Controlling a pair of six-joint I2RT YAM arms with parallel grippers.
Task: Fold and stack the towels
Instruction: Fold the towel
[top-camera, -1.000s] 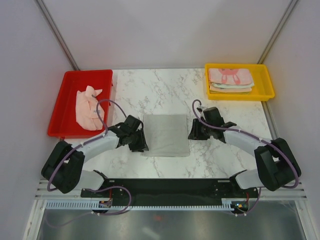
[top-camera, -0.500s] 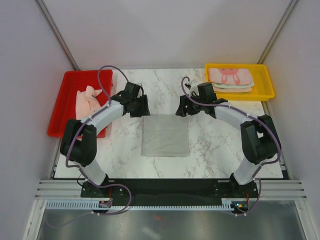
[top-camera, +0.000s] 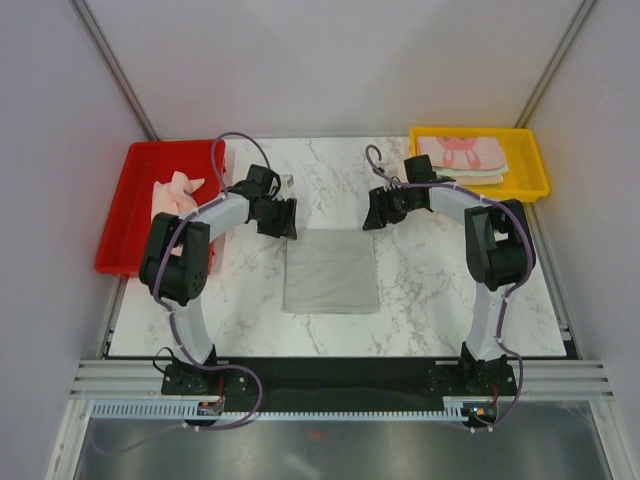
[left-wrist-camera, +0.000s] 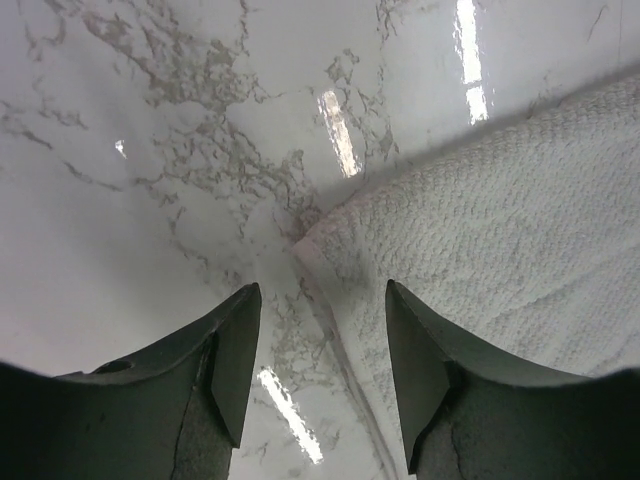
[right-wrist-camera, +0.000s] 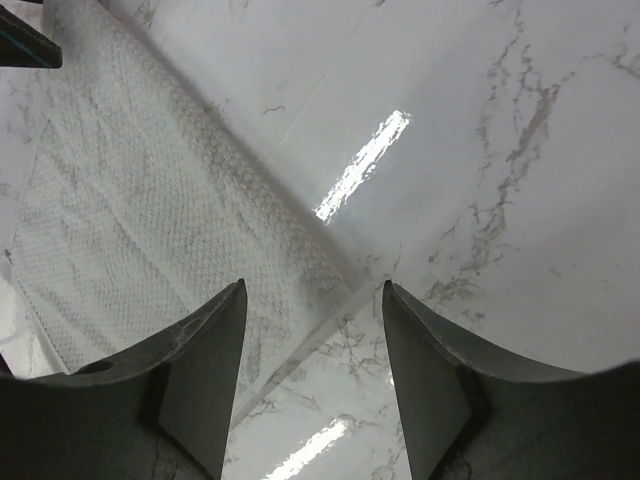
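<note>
Both spread, empty — left tool and right tool hover over the grey towel's far corners.

grey-green towel flat, centre | pink towel crumpled | folded stack far-right

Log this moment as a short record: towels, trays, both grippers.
table towel: pale folded towel, flat on the marble table, between the arms
red tray: holds one crumpled pink towel
yellow tray: holds a stack of folded towels, a pink printed one on top
left gripper: open, empty, at the table towel's far left corner
right gripper: open, empty, at the table towel's far right corner
</note>
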